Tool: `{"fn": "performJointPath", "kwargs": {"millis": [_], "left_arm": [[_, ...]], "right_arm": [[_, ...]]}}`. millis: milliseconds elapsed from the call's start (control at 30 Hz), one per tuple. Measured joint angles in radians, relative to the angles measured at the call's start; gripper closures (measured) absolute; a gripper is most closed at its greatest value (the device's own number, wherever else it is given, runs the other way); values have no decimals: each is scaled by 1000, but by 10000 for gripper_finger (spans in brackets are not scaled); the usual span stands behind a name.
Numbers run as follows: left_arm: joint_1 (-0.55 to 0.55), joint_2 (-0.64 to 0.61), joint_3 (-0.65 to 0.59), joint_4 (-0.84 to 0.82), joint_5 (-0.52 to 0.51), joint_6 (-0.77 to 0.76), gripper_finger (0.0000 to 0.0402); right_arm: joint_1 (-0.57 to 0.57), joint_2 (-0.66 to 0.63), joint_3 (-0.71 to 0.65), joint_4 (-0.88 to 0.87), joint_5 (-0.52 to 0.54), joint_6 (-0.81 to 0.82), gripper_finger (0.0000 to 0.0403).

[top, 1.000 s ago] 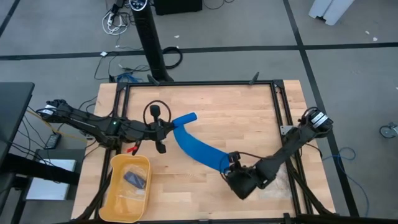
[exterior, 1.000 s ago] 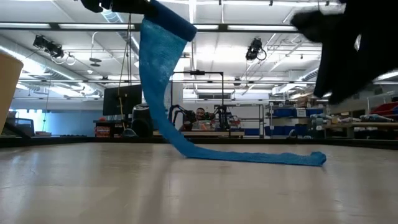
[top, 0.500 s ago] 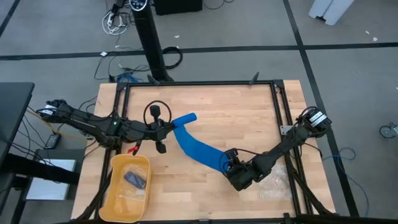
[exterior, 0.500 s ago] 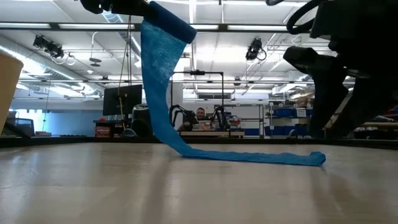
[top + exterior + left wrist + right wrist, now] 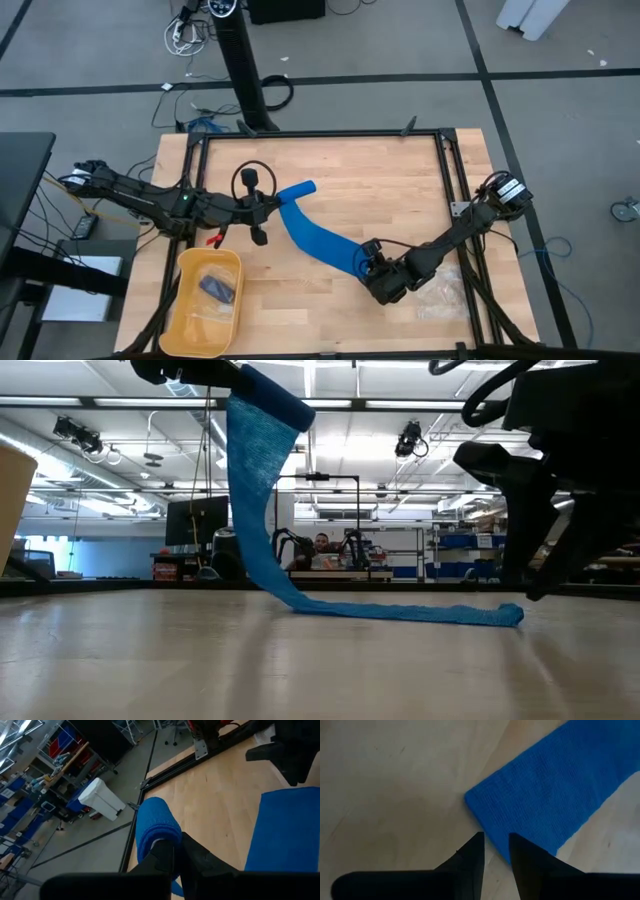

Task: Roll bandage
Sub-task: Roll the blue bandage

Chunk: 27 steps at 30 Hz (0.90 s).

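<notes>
The left dark six-joint arm reaches in level from the left side, well above the bench. Its hand (image 5: 262,206) is closed on one end of the bright blue soft fabric bandage (image 5: 318,239). The right dark arm bends low, its hand (image 5: 496,851) nearly closed, fingertips (image 5: 475,851) just above the other end.

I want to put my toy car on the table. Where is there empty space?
Bare wood lies along the far edge behind the bright blue fabric bandage, and near the front edge between the yellow plastic bin and the right gripper. The middle is crowded: the left gripper holds the bandage up there.
</notes>
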Motion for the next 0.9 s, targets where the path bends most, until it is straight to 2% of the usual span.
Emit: {"fn": "performJointPath", "kwargs": {"millis": [200,333,467,567,700,833,900], "left_arm": [[0,0,0,1,0,0,384],[0,0,0,0,0,0,384],[0,0,0,1,0,-3,384],[0,0,0,1,0,-5,384],[0,0,0,1,0,-19,384],[0,0,0,-1,-14,-21,384],[0,0,-3,-4,-19,-21,384]], "right_arm": [[-2,54,1,-4,4,-26,314],[2,93,6,24,71,-39,314],[1,88,3,59,82,-31,319],[-2,84,3,77,76,-28,341],[-8,84,10,86,45,3,394],[16,81,107,-3,52,113,398],[53,78,183,-80,94,147,399]]}}
